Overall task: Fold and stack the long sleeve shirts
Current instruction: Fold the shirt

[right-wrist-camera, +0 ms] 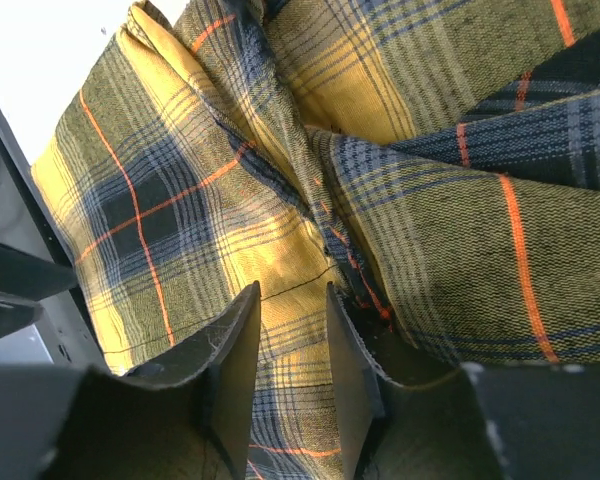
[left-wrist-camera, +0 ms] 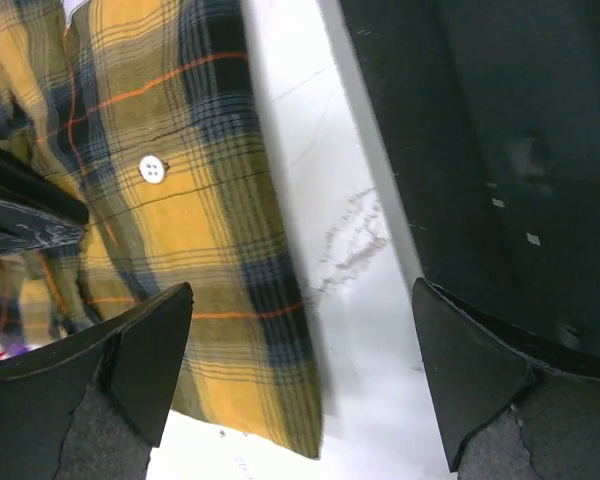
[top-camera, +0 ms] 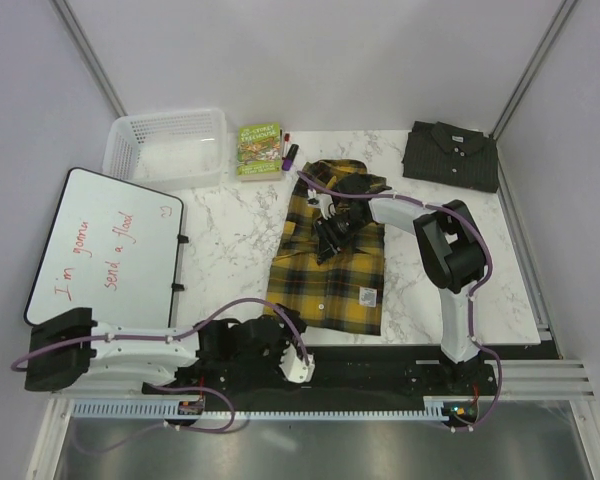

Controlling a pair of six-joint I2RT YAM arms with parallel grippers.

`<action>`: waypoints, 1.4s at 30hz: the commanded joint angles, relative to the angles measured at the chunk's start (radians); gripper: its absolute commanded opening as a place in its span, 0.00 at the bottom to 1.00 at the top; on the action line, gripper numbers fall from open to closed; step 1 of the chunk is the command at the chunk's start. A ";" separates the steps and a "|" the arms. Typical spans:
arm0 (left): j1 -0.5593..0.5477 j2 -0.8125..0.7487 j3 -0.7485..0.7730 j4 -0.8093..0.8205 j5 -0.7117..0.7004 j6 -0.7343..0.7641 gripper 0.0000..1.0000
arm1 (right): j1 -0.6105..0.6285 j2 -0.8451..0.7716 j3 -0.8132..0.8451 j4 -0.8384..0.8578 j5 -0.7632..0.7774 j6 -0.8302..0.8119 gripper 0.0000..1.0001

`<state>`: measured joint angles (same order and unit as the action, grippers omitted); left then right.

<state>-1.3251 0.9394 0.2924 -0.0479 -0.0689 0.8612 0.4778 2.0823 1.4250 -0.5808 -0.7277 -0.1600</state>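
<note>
1. Left gripper (left-wrist-camera: 302,300), at the table's near edge: claws wide apart, holding nothing.
2. Plaid shirt (top-camera: 325,275) lies mid-table (top-camera: 230,225), its upper part bunched and partly hidden under the right gripper (right-wrist-camera: 290,300).
3. Those claws stand nearly together at a fold; whether they pinch it, I cannot tell.
4. Grey shirt (top-camera: 452,155), folded, lies in the far right corner.

The whiteboard (top-camera: 105,250) reads "I'm gonna send a flood" in red.
</note>
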 commanded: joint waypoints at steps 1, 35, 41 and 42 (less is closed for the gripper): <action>-0.033 0.186 0.020 0.342 -0.206 0.078 0.96 | -0.001 0.015 -0.011 -0.014 0.030 -0.062 0.40; -0.059 0.370 -0.010 0.514 -0.203 0.104 0.69 | -0.001 0.096 -0.005 -0.039 -0.042 -0.087 0.38; -0.059 0.513 -0.041 0.706 -0.235 0.174 0.54 | 0.001 0.110 -0.046 -0.025 -0.059 -0.088 0.38; -0.060 0.516 -0.032 0.704 -0.235 0.179 0.51 | 0.001 0.110 -0.054 -0.022 -0.062 -0.088 0.37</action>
<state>-1.3869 1.3960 0.2813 0.5339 -0.2867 0.9718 0.4664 2.1292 1.4353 -0.5900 -0.8242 -0.2104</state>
